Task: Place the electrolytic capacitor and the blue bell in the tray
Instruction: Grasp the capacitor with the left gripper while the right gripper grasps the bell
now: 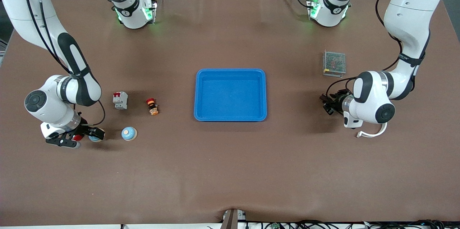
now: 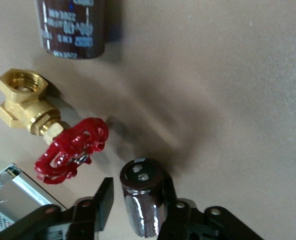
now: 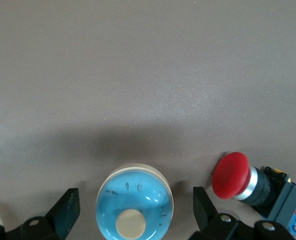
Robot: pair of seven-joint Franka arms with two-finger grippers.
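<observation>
Two claws low, left claw (image 2: 137,200) clamped on capacitor (image 2: 143,200), right claw (image 3: 132,210) apart around blue bell (image 3: 134,200).

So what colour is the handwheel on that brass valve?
Red, on the brass valve; its handwheel shows best in the left wrist view.

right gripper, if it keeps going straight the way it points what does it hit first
Most likely the blue bell, which sits between the open fingers of the right gripper; below it is only the table. Depth is unclear.
</observation>
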